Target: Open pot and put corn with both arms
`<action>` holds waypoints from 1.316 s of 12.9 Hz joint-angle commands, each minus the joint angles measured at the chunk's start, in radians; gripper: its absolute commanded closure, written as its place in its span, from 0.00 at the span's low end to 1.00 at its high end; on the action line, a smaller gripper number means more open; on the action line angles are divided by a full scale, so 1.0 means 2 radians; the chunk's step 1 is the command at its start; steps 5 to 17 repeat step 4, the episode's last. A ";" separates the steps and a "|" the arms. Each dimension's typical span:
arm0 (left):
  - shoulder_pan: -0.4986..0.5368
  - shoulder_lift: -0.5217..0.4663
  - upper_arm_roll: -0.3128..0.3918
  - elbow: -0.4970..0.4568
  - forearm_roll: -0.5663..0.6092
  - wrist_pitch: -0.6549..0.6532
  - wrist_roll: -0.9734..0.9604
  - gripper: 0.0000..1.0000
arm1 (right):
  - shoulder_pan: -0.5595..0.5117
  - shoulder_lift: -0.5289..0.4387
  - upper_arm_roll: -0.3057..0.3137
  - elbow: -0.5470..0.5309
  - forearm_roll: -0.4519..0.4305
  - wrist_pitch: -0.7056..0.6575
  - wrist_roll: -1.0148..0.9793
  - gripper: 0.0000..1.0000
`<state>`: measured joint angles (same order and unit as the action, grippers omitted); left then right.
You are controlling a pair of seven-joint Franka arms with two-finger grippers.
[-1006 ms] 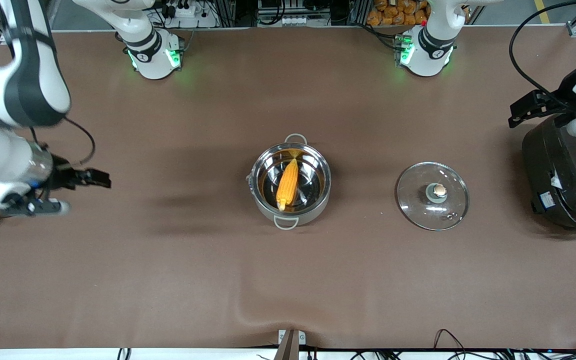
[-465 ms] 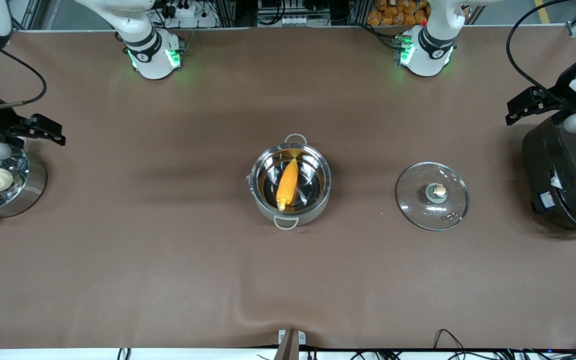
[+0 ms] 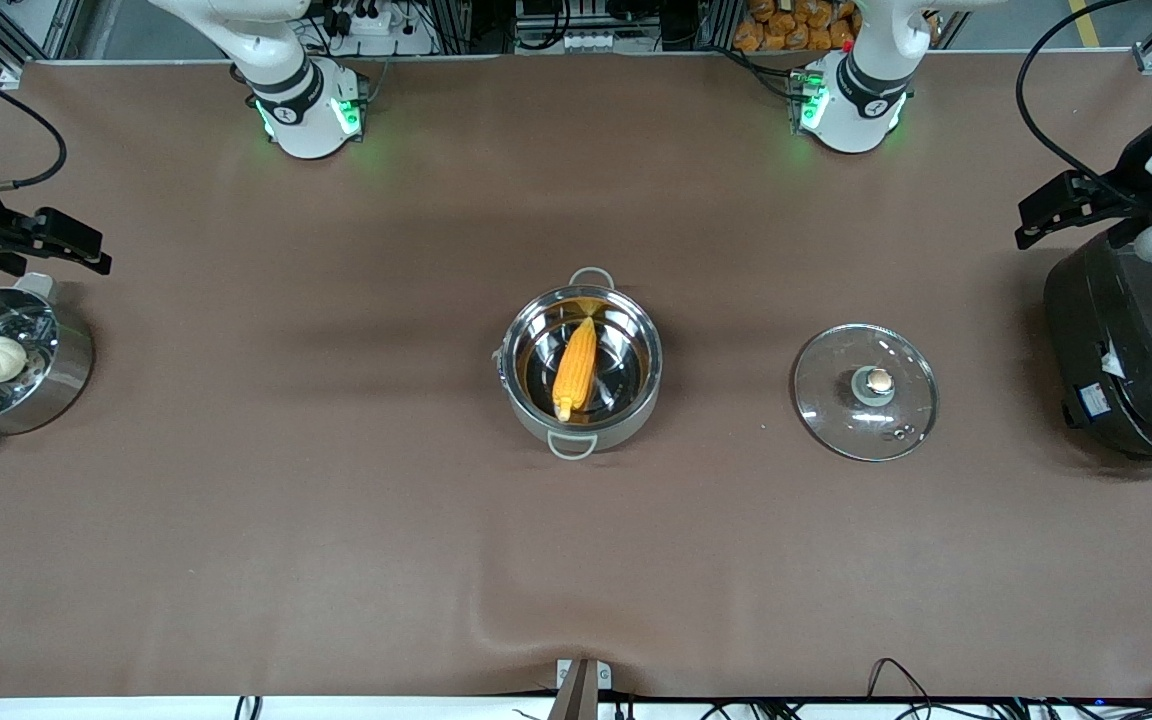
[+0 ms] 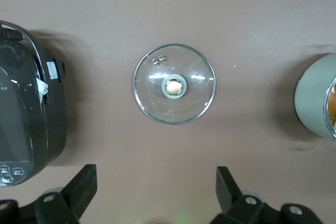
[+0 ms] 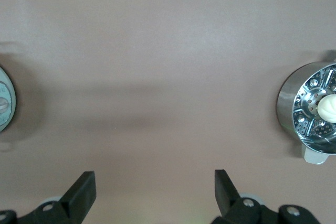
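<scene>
I see the yellow-orange corn cob (image 3: 576, 368) lying inside the open, round, shiny steel pot (image 3: 581, 368) mid-bench, well apart from both wide-open grippers: right gripper (image 5: 152, 192) above the bench's end, left gripper (image 4: 156, 190) nearer the glass lid (image 3: 865, 391).

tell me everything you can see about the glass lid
The glass lid is a round, clear disc with a thin metal rim and a copper-coloured knob on a grey collar at its centre. It lies flat, knob up, on the brown table, apart from the open pot, toward the left arm's end. Nothing grips it.
</scene>
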<state>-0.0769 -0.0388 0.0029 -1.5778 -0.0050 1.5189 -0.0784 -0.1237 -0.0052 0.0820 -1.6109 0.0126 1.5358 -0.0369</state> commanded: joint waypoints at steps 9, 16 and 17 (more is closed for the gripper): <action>0.005 -0.011 -0.002 -0.006 -0.004 -0.006 -0.005 0.00 | 0.029 -0.016 -0.036 -0.001 0.000 -0.001 0.008 0.00; 0.005 -0.011 -0.002 -0.006 -0.004 -0.006 -0.005 0.00 | 0.029 -0.016 -0.036 -0.001 0.000 -0.001 0.008 0.00; 0.005 -0.011 -0.002 -0.006 -0.004 -0.006 -0.005 0.00 | 0.029 -0.016 -0.036 -0.001 0.000 -0.001 0.008 0.00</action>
